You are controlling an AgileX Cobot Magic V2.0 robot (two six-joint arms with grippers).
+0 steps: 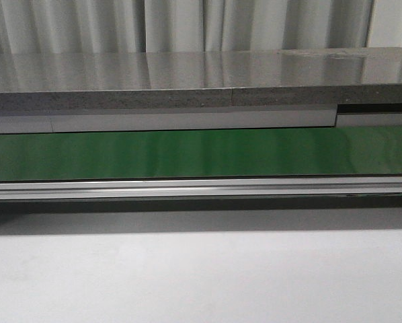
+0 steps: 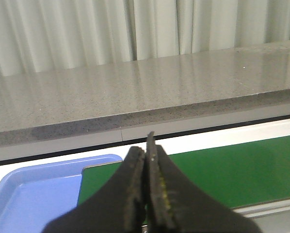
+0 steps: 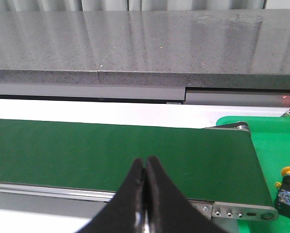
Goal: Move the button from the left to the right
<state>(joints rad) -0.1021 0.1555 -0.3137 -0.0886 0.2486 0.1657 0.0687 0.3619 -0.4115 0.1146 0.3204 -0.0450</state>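
The button, with a yellow cap on a black body, sits on a bright green surface just past the end of the conveyor, seen only in the right wrist view. My right gripper is shut and empty over the green belt, well apart from the button. My left gripper is shut and empty above the other end of the belt, next to a blue tray. Neither gripper nor the button shows in the front view.
The green conveyor belt runs across the front view with an aluminium rail along its near side. A grey stone counter and pale curtains stand behind. The white table lies in front.
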